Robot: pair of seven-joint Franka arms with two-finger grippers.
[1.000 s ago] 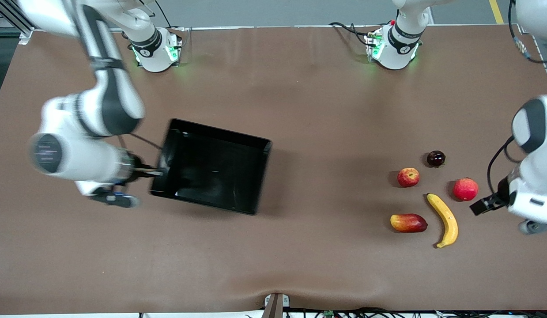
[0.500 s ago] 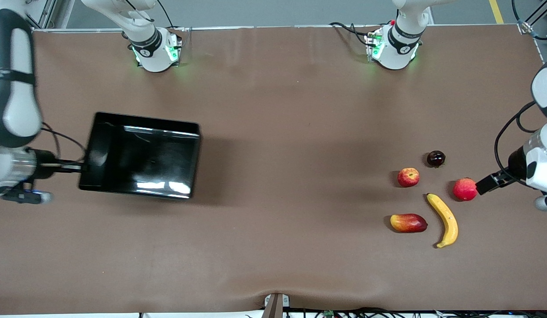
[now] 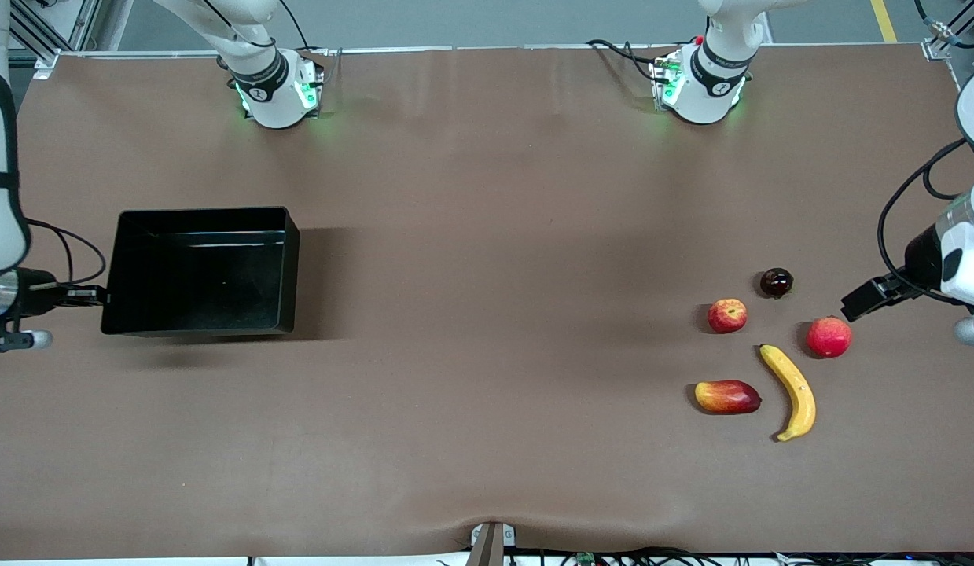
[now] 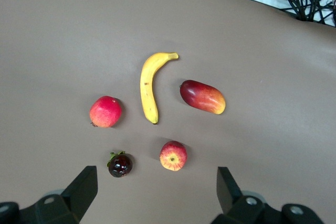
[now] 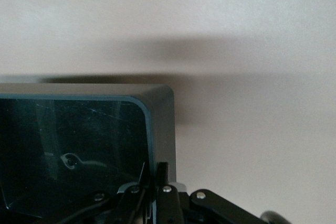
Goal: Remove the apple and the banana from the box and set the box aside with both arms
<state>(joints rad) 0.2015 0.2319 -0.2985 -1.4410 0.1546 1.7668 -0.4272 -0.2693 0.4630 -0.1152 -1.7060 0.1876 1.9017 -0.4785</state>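
Observation:
The black box point(image 3: 290, 267) is at the right arm's end of the table, and its shadow lies on the cloth beside it. My right gripper point(image 3: 93, 297) is shut on its end wall; in the right wrist view the fingers point(image 5: 156, 182) pinch the box wall point(image 5: 163, 124). The yellow banana point(image 3: 789, 391) and the small streaked apple point(image 3: 727, 315) lie at the left arm's end. My left gripper point(image 3: 864, 299) hangs open over bare table, beside a plain red fruit point(image 3: 829, 337). The left wrist view shows the banana point(image 4: 149, 85) and the apple point(image 4: 173, 156) ahead of the empty left gripper point(image 4: 156, 181).
A red-and-yellow mango point(image 3: 727, 396) lies beside the banana, toward the right arm's end. A dark round fruit point(image 3: 776, 282) sits farther from the front camera than the apple. The left wrist view also shows the mango point(image 4: 202, 96), the plain red fruit point(image 4: 105, 112) and the dark fruit point(image 4: 120, 164).
The right arm has carried the box toward its own end of the table and turned it square. The left gripper has moved past the plain red fruit, still open.

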